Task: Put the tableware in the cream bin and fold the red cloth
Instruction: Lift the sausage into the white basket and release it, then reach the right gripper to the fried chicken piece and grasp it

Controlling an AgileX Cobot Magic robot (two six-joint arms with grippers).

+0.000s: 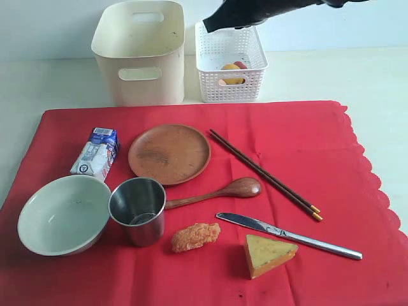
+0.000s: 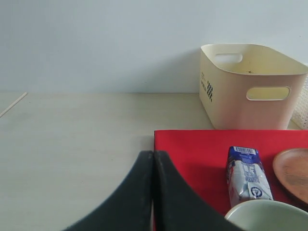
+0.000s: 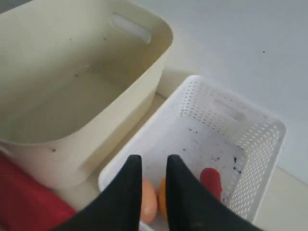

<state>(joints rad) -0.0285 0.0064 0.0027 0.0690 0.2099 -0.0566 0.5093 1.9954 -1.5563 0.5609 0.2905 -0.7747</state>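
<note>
In the exterior view the right arm (image 1: pixel 255 13) is a dark shape cut off by the top edge, its tip over the white lattice basket (image 1: pixel 231 64). The jaws cannot be made out here. The basket wall half hides yellowish and red items inside. The cream bin (image 1: pixel 139 51) stands just beside it. The red cloth (image 1: pixel 268 134) lies flat, cut off at the bottom edge. On it lie the wooden plate (image 1: pixel 169 153), bowl (image 1: pixel 64 214), steel cup (image 1: pixel 138 210), wooden spoon (image 1: pixel 217 193), chopsticks (image 1: pixel 266 175) and knife (image 1: pixel 290 236). The milk carton (image 1: pixel 95 152) bears blue-and-white print too small to read.

In the left wrist view the left gripper (image 2: pixel 153 154) has its fingers pressed together, holding nothing, over the bare table (image 2: pixel 72 144) at the cloth's edge. Plate and bowl are cropped by the frame. A dark printed mark on the bin's end wall is illegible.

In the right wrist view the right gripper (image 3: pixel 154 159) hangs above the basket, fingers (image 3: pixel 132 183) a little apart with nothing between them. They partly cover an orange, egg-like item; a red one lies beside it.
</note>
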